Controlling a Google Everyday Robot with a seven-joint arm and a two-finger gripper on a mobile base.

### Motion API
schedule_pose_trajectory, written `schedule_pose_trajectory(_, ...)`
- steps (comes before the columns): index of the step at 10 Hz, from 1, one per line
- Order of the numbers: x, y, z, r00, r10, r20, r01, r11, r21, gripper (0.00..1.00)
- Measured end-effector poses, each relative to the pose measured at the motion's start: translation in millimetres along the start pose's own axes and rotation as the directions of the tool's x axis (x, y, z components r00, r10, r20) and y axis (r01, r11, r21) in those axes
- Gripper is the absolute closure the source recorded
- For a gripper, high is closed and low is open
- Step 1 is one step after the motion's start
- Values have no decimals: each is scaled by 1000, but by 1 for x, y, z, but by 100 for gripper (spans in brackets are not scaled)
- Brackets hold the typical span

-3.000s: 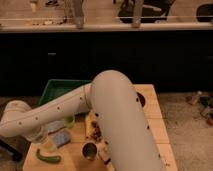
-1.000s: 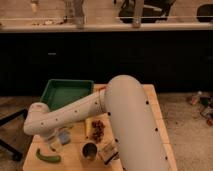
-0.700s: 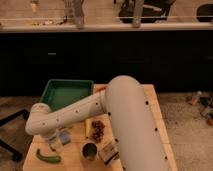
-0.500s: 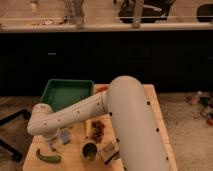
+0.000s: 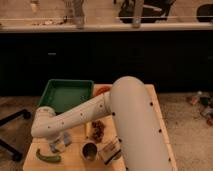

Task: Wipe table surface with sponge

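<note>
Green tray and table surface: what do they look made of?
The green tray looks like matte moulded plastic: uniform colour, raised rim. The table surface is probably light matte wood, judging by its tan tone. The gripper hangs over the table's front left, near the tray.

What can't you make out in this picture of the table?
Gripper: camera view, at the table's front left, mostly hidden under the arm.
Sponge: cannot be told from the gripper there.
Table surface: middle hidden by the arm, front cut by the frame's bottom edge.

Dark cabinets (image 5: 150, 60), pale countertop (image 5: 107, 26), speckled floor (image 5: 186, 131)
</note>
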Motion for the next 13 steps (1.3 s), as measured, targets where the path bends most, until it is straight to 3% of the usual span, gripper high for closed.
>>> schedule_pose_trajectory(3, -1, 3, -1, 1000, -9, -1, 9, 1000, 6, 84)
schedule_pose_trajectory(5, -1, 4, -1, 1000, -9, 0, 9, 1000, 2, 98)
schedule_pose_trajectory(13, 14, 5, 0, 1000, -8, -20, 8, 1000, 7, 100)
